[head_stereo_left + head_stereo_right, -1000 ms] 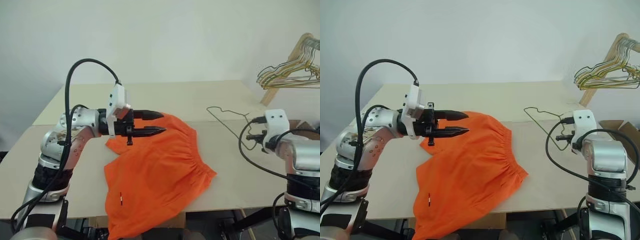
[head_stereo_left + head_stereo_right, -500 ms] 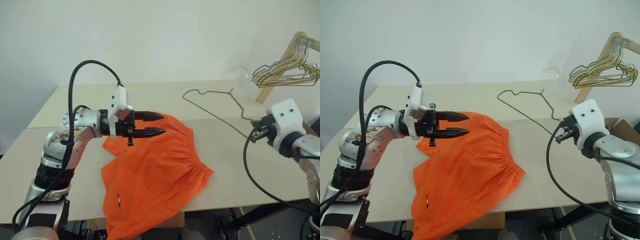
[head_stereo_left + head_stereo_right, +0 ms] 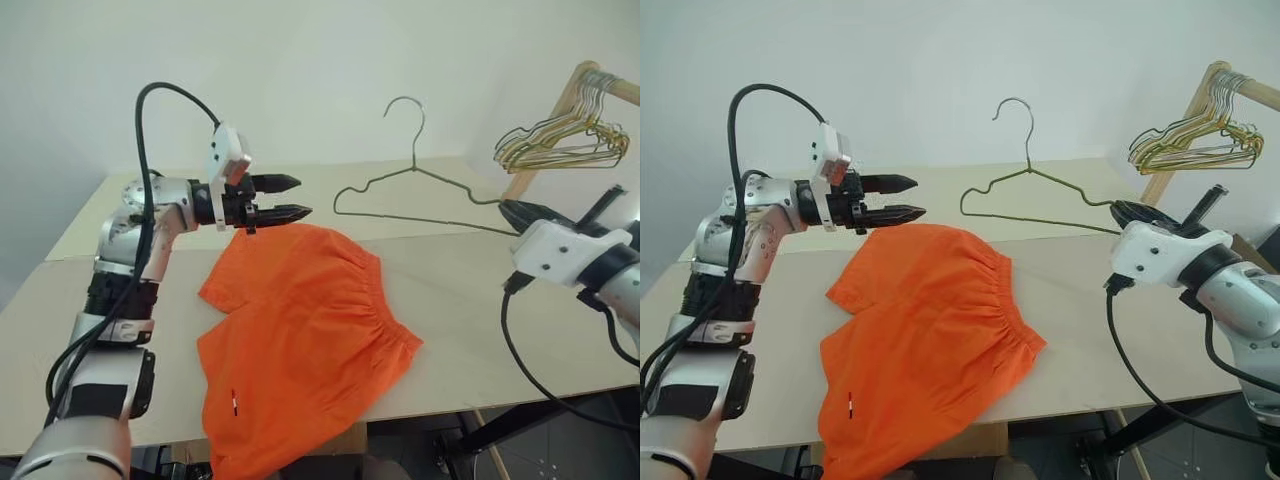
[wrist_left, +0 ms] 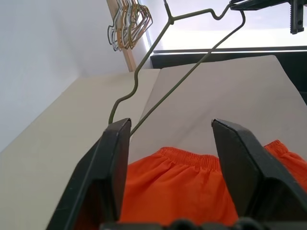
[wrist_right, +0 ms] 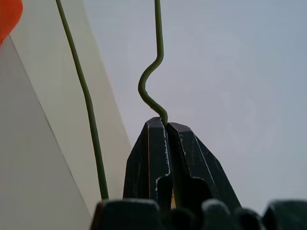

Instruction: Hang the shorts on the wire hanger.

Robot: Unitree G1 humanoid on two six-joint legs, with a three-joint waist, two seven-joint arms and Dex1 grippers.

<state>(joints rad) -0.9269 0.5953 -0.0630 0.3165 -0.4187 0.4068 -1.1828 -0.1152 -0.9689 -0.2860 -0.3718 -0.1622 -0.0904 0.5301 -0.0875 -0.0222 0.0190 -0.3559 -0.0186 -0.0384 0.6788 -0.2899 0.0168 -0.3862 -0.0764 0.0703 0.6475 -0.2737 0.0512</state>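
The orange shorts (image 3: pixel 300 330) lie spread flat on the table (image 3: pixel 470 300), one leg hanging over the near edge. My right gripper (image 3: pixel 508 212) is shut on one end corner of the wire hanger (image 3: pixel 413 168), which it holds upright in the air over the far side of the table, hook at the top. The right wrist view shows the wire hanger (image 5: pixel 157 28) pinched between the shut fingertips (image 5: pixel 158 127). My left gripper (image 3: pixel 296 198) is open and empty, level, just above the far edge of the shorts and pointing toward the hanger. In the left wrist view the shorts (image 4: pixel 192 182) lie below its spread fingers.
A bunch of gold and green wire hangers (image 3: pixel 560 140) hangs on a wooden rail (image 3: pixel 575 85) at the far right. A seam runs across the table behind the shorts. Black cables loop from both wrists.
My right gripper has lifted the hanger off the table and turned it upright. My left gripper has risen off the shorts toward the far side.
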